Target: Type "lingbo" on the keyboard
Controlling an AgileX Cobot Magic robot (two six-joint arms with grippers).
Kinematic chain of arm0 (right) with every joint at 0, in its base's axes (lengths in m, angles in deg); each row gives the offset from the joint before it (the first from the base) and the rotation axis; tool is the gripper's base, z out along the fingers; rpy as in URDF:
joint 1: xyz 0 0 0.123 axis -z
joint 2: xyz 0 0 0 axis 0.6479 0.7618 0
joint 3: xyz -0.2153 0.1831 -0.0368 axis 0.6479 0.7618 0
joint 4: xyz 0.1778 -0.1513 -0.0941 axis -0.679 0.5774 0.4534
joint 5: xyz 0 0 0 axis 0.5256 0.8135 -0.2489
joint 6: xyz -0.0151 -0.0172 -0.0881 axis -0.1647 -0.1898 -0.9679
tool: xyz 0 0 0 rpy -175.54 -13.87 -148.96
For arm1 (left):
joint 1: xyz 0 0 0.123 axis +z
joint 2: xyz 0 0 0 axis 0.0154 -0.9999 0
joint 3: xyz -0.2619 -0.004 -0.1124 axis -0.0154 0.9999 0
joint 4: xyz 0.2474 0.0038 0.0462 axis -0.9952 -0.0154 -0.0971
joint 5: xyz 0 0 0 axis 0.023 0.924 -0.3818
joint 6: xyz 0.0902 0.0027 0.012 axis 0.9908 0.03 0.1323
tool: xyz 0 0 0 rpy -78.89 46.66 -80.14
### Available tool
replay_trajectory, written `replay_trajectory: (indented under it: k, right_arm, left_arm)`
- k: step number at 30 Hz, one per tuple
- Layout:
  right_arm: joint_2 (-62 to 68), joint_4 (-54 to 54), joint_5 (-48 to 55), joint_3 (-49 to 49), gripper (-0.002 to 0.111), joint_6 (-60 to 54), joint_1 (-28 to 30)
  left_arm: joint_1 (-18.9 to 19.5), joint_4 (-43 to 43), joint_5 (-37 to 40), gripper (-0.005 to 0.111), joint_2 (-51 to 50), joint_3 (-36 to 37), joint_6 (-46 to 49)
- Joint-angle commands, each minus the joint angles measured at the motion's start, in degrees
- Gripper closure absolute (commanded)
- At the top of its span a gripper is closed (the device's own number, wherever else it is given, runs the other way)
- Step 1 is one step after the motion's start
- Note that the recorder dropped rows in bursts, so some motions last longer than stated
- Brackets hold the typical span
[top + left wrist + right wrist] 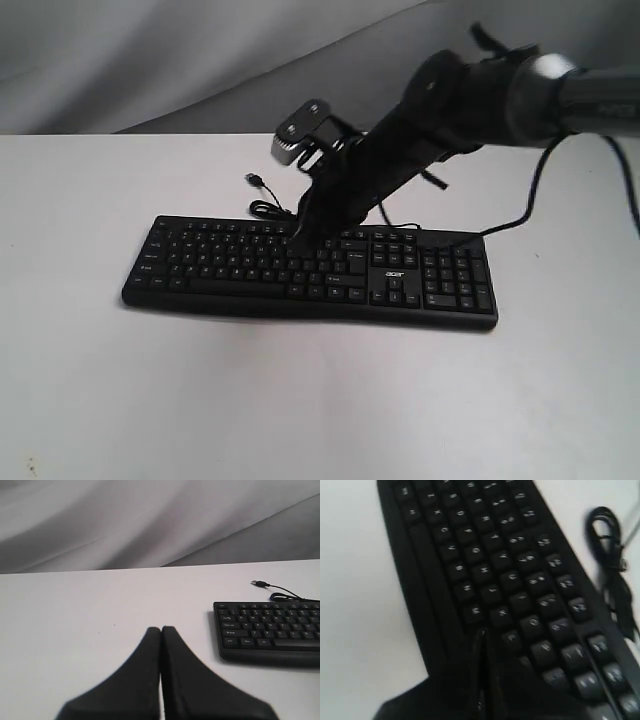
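The black keyboard [310,268] with white legends and an acer logo lies across the white table. Its thin USB cable [262,196] curls behind it. My right gripper [297,236] reaches down from the right, shut, its tip over the right part of the letter keys. In the right wrist view the shut fingers [482,632] sit just above the keyboard [485,565]; whether they touch a key I cannot tell. My left gripper [161,628] is shut and empty, over bare table left of the keyboard [270,630]. It does not show in the exterior view.
The white table [300,400] extends in front of and beside the keyboard. Grey cloth [150,60] hangs behind the table. A black cable [530,205] from the right arm droops toward the number pad. The USB plug [258,583] lies loose on the table.
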Motion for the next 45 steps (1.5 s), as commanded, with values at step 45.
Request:
replay_trajectory:
  k: [45]
  right_arm:
    - [9.45, 18.16, -6.05, -6.62, 0.108, 11.33, -4.05]
  left_arm:
    - [-0.27, 0.21, -0.34, 0.106, 0.22, 0.28, -0.12]
